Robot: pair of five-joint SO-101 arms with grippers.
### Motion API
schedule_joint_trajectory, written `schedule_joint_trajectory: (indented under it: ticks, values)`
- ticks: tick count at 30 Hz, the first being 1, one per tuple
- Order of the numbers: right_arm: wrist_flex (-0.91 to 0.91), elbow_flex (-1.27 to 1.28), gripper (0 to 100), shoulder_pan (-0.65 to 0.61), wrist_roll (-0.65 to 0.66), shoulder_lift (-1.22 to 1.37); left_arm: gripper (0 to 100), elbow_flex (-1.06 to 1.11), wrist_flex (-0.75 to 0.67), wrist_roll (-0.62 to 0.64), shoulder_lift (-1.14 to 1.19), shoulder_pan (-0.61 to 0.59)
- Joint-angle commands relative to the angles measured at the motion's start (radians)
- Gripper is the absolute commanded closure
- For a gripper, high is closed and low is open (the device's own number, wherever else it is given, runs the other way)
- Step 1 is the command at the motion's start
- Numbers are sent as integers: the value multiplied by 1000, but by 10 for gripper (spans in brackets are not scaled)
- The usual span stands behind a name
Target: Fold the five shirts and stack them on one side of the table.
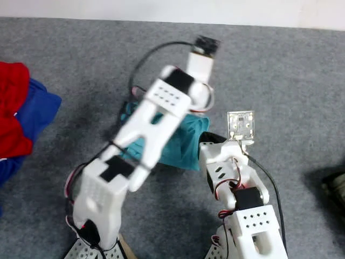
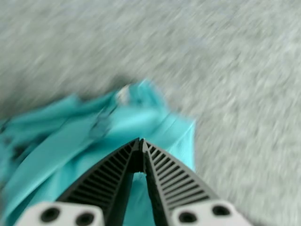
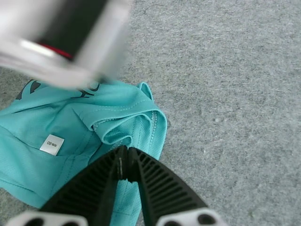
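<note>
Nearest the camera in the high view, the two arms rise from their bases. The right arm is bent short, and the left arm stretches farther out across the grey worktop.

Just beyond the right arm lies the teal shirt, crumpled near the middle of the worktop and partly hidden beneath the left arm.

In the right wrist view, the right end effector has its ribbed fingers pressed together at the tips, right over a rolled edge of the teal shirt. I cannot tell whether any cloth is caught between them. A white label shows on the fabric beside it, and part of the left arm passes blurred above the shirt.

In the left wrist view, the left end effector is likewise closed tip to tip, poised over the teal shirt with nothing visibly held.

Farther off, at the worktop's left edge, a red shirt lies heaped on a blue shirt, well apart from the teal one.
</note>
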Motion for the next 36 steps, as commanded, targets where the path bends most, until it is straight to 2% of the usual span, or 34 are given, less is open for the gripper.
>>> schedule_joint_trajectory:
  ticks: [1, 6, 9, 13, 18, 23, 26, 29, 36]
  values:
    - [-22, -7, 981, -27, 14, 4, 994, -5, 210, 6, -166, -84]
    - [-21, -8, 933, -70, 34, 7, 994, 131, 218, 0, -271, -220]
    - [-28, -30, 934, -71, 34, 42, 994, 277, 160, -2, -335, -246]
    - [-35, -177, 979, -73, 34, 239, 994, 573, -21, -38, -452, -229]
    - [-35, -363, 982, -74, 38, 545, 994, 860, -204, -81, -653, -254]
    - [-35, -493, 920, -128, 32, 763, 989, 1104, -416, -84, -760, -335]
    - [-35, -521, 897, -203, 32, 820, 989, 1150, -502, -84, -771, -363]
    - [-35, -526, 897, -262, 3, 831, 989, 1148, -520, -84, -771, -360]
    - [31, -530, 897, -275, -31, 826, 989, 1161, -600, -84, -766, -364]
